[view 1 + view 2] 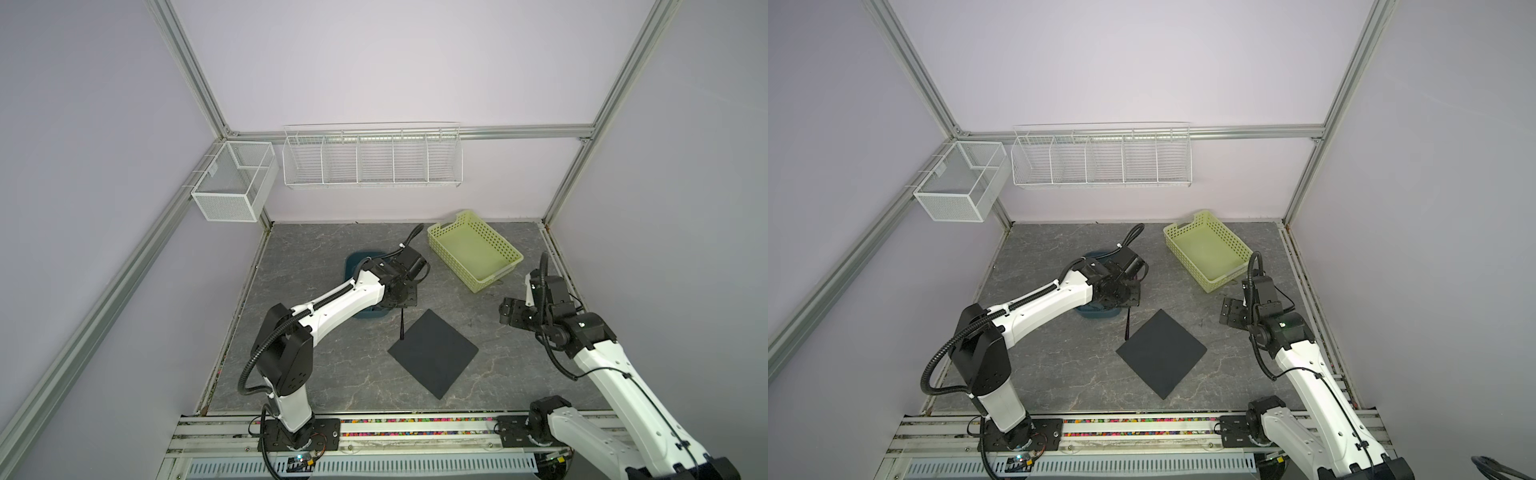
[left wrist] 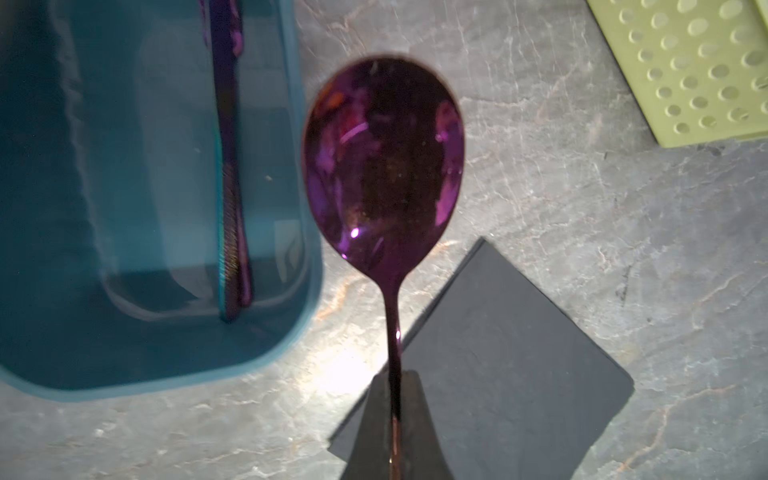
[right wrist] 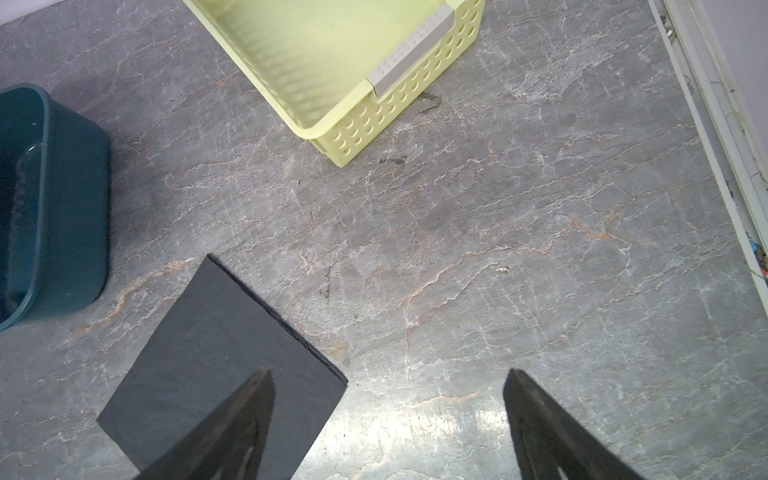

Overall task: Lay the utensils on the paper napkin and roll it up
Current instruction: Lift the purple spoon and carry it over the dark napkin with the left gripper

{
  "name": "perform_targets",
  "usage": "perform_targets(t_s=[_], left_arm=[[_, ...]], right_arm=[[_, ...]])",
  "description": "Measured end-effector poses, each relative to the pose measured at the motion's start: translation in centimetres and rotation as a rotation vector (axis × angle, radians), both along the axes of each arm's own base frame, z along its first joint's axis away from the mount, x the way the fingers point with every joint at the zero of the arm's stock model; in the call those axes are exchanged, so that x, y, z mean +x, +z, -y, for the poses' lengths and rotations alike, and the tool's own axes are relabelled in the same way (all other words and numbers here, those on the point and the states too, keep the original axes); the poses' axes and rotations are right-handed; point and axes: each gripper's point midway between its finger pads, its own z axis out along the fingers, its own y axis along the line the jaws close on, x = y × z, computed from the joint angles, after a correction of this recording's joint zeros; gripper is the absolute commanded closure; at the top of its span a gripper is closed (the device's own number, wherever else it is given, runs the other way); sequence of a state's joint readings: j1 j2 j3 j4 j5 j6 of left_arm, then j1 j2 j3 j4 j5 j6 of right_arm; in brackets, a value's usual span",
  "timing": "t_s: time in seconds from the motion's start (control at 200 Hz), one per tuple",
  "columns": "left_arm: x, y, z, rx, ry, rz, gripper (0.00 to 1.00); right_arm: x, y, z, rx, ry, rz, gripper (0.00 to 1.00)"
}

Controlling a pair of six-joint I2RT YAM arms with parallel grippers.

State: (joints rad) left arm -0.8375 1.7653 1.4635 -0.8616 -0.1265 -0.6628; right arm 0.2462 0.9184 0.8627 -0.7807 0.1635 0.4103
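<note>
My left gripper (image 2: 395,399) is shut on the thin neck of a spoon (image 2: 382,153) with a shiny purple bowl. The spoon hangs between the teal tub (image 2: 41,291) and the black paper napkin (image 2: 498,353). In both top views its dark handle (image 1: 402,326) (image 1: 1128,326) sticks out below the left wrist, with its end at the napkin's (image 1: 434,353) (image 1: 1163,353) left edge. A purple knife (image 2: 230,166) leans inside the tub. My right gripper (image 3: 389,374) hangs open and empty beside the napkin's (image 3: 216,374) right corner.
A pale yellow-green perforated basket (image 1: 494,237) (image 1: 1229,237) (image 3: 399,116) stands at the back right. The teal tub (image 1: 353,266) lies partly under the left arm. White wire racks (image 1: 372,158) hang on the back wall. Frame rails run along the table's edges.
</note>
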Motion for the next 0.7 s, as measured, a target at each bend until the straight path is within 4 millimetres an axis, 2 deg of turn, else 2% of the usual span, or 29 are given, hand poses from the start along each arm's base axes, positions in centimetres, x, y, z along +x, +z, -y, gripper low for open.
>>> perform_targets(t_s=[0.195,0.345,0.52,0.7], left_arm=[[-2.4,-2.5,1.1,-0.01,0.027,-0.039,1.0],[-3.8,-4.2,3.2,-0.033,0.018,-0.066,1.0],[-4.2,-6.2,4.3,-0.034,0.03,-0.096,1.0],[-4.3,-7.2,5.1,-0.047,0.041,-0.116,1.0]], right_arm=[[0.1,-0.4,0.3,0.012,0.008,-0.007,0.11],[0.2,-0.5,0.9,0.026,-0.007,-0.008,0.11],[0.2,-0.7,0.7,0.046,0.004,-0.014,0.11],[0.3,-0.7,0.5,0.065,0.01,-0.011,0.11]])
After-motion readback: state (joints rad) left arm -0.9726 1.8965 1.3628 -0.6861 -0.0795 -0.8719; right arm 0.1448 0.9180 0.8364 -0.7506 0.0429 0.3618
